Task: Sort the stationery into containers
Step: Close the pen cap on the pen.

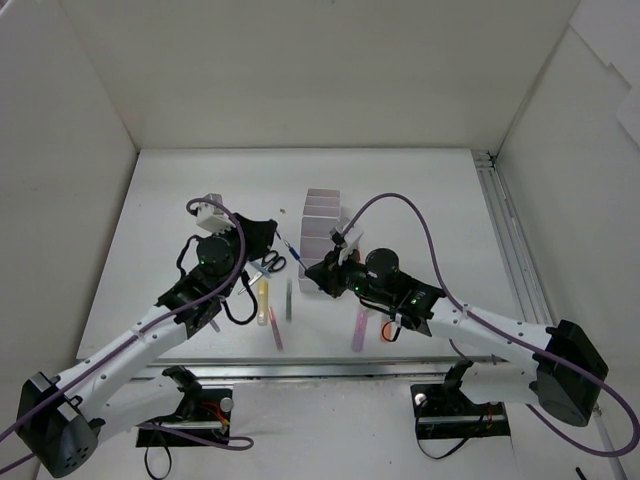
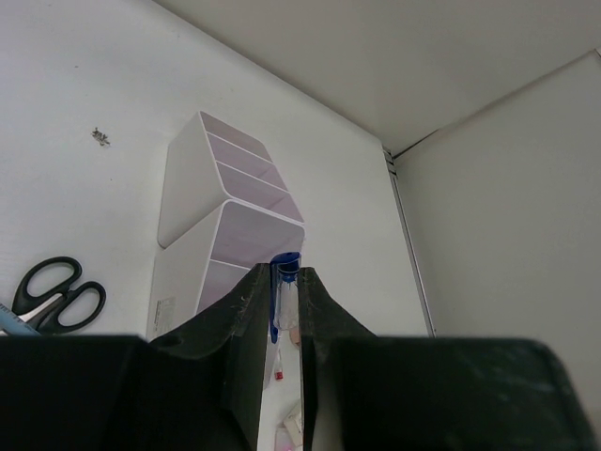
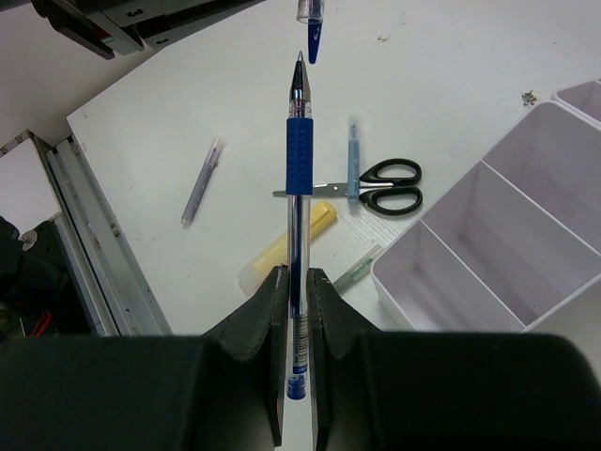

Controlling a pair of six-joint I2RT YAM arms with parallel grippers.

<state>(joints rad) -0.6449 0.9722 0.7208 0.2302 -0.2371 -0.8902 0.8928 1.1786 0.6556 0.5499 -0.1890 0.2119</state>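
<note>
My right gripper [image 3: 298, 274] is shut on the clear barrel of a blue pen [image 3: 298, 160], which points forward with its tip bare. Just beyond that tip hangs the pen's blue-clipped cap [image 3: 311, 23]. My left gripper [image 2: 285, 278] is shut on that cap [image 2: 285, 282], above the table beside the white organiser tray [image 2: 192, 183]. In the top view the two grippers face each other, the left one left of the tray [image 1: 322, 222] and the right one over its near end, with the pen [image 1: 292, 248] between them. Black-handled scissors [image 3: 390, 185], a yellow highlighter [image 3: 286, 246], and purple [image 3: 202, 181] and green [image 3: 355, 271] pens lie on the table.
A light blue pen [image 3: 353, 160] lies by the scissors. Nearer the arm bases lie a pink pen [image 1: 275, 330], a purple highlighter [image 1: 358, 328] and an orange item [image 1: 386, 330]. White walls close in the table on three sides, and a metal rail [image 1: 510, 250] runs along the right.
</note>
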